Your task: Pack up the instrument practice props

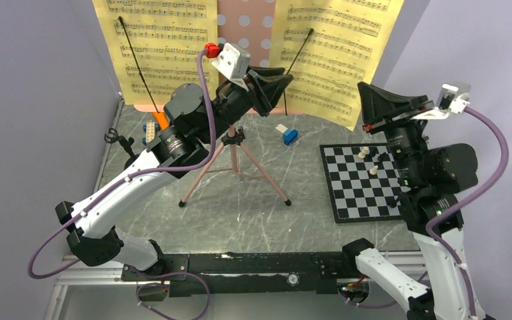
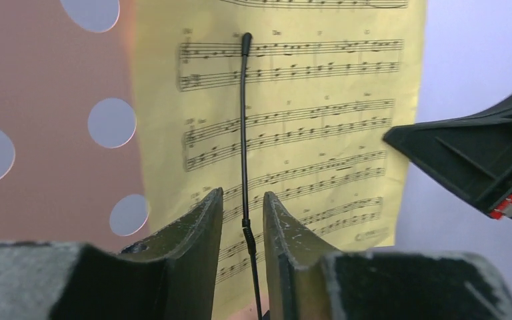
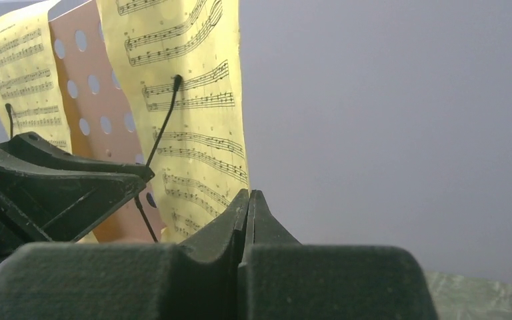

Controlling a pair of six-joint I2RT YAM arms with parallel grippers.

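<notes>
Top view: your left claw [image 1: 275, 85] is up at the right-hand yellow page [image 1: 333, 60] on the pink stand [image 1: 243, 20]; your right claw [image 1: 373, 100] holds that page's outer edge.
Left wrist: jaws apart; the upright clip wire [image 2: 243, 120] runs between them, with the page right behind it.
Right wrist: jaws pressed together, holding the page's edge; the page lies ahead to your left.

pale lavender walls [image 1: 33, 80] enclose a grey-green marbled table [image 1: 253, 213], with a black rail [image 1: 240, 273] along its near edge.
</notes>
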